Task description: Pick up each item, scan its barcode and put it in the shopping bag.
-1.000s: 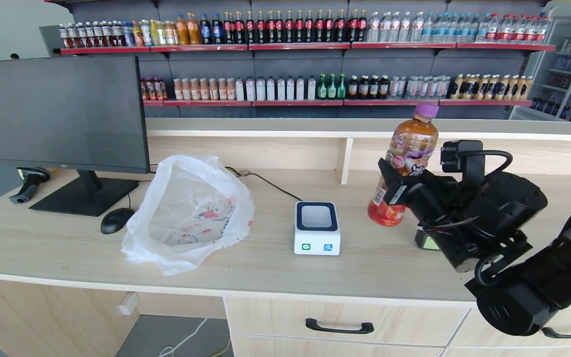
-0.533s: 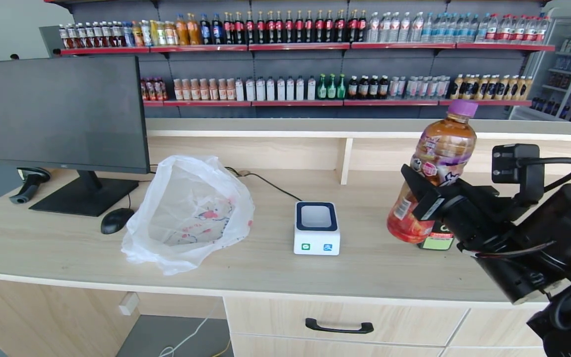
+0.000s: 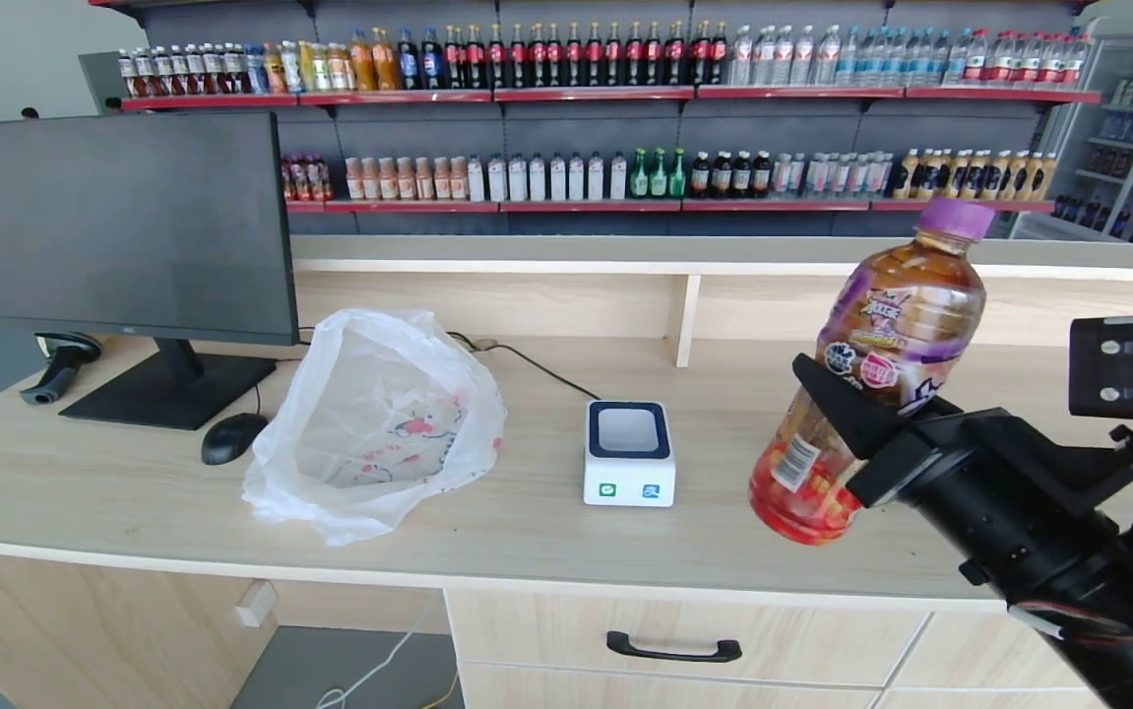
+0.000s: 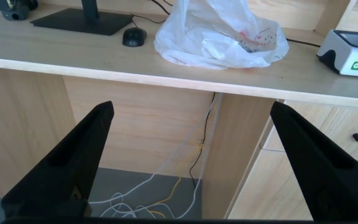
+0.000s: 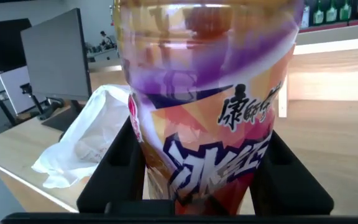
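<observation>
From the head view, my right pincer [image 3: 856, 418] is clamped around the middle of the bottle [image 3: 906, 295], which I hold tilted above the right side of the counter [image 3: 527, 532], purple cap up and leaning right, red base low and toward the left. The scanner [image 3: 628, 451] sits on the counter just left of that base, window facing up. Left of it lies the bag [image 3: 379, 423] (white, crumpled, mouth turned upward). The mouse [image 3: 231, 438] and the dark monitor [image 3: 133, 222] are farther left. In the left wrist view, my left pincer [image 4: 191, 107] is spread wide with nothing between its jaws. It hangs low in front of the counter's face, below the top where the bag, mouse and scanner rest. In the right wrist view, the bottle's label sits squarely between my fingers [image 5: 114, 168], one pressed against each side, with the bag on the counter beyond.
</observation>
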{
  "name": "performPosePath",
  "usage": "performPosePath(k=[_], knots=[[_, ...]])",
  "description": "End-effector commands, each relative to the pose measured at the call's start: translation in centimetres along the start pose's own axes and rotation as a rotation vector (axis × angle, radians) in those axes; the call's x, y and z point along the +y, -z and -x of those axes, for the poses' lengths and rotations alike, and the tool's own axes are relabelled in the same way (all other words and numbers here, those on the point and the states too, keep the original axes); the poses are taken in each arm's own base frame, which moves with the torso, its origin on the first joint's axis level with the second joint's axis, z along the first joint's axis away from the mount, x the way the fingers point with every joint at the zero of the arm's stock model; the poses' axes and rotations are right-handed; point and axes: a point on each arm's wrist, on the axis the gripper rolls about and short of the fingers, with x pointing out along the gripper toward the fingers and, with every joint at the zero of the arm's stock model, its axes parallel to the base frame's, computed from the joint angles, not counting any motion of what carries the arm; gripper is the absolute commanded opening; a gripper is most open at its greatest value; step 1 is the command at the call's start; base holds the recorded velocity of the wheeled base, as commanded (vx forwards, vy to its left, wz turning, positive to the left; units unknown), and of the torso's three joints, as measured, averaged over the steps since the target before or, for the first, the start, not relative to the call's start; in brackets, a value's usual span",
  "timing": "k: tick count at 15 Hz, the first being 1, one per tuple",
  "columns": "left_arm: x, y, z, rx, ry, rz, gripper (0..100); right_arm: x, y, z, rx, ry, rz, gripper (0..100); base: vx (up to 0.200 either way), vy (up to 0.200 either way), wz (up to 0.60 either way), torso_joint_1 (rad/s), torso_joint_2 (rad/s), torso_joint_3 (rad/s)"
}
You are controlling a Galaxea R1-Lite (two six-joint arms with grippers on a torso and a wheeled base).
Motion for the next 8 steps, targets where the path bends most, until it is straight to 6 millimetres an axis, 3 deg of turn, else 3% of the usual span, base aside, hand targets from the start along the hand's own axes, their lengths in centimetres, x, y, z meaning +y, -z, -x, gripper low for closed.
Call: performPosePath(k=[1, 5, 8], knots=[[0.0, 0.0, 0.0, 0.001, -0.001, 0.001, 100, 0.9, -0.5, 1.2, -0.006, -0.051, -0.028, 0, 0.0, 0.0, 0.0, 0.0, 0.0, 0.0], [0.0, 0.0, 0.0, -0.001, -0.001, 0.001, 100, 3.1, -0.4, 1.9, 0.019, -0.155, -0.157, 0, 0.0, 0.0, 0.0, 0.0, 0.0, 0.0], [0.0, 0.0, 0.0, -0.001, -0.001, 0.001, 100, 3.5, 0.8, 1.6, 0.086, -0.242, -0.188, 0, 0.0, 0.0, 0.0, 0.0, 0.0, 0.0]])
